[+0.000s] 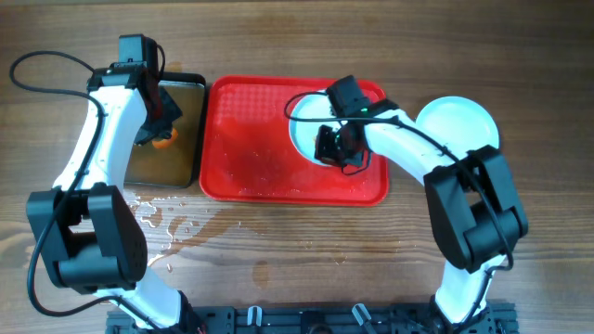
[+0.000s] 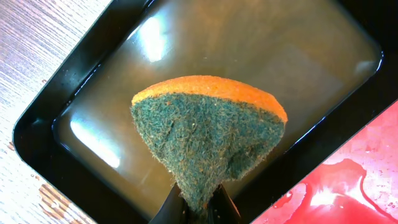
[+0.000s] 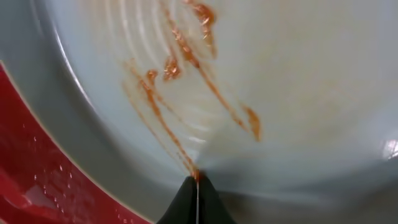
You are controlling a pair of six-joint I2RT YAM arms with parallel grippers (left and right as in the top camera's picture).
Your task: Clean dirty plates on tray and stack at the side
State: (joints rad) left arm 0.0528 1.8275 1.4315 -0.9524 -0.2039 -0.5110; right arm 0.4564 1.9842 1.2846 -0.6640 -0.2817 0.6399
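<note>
The red tray (image 1: pixel 251 139) holds one pale plate (image 1: pixel 301 130) near its right end. In the right wrist view the plate (image 3: pixel 280 74) shows orange-brown sauce streaks, with the tray (image 3: pixel 31 174) at lower left. My right gripper (image 1: pixel 332 144) is over the plate's front part. Its fingers (image 3: pixel 198 186) are shut together, with the tips against the plate's face. A clean-looking plate stack (image 1: pixel 455 121) sits on the table right of the tray. My left gripper (image 1: pixel 160 137) (image 2: pixel 199 205) is shut on an orange and green sponge (image 2: pixel 211 130) above the black tray.
A narrow black tray (image 1: pixel 186 93) (image 2: pixel 37 130) with brownish water stands left of the red tray (image 2: pixel 348 193). The red tray is wet. Water drops (image 1: pixel 158 218) lie on the wooden table in front of the black tray.
</note>
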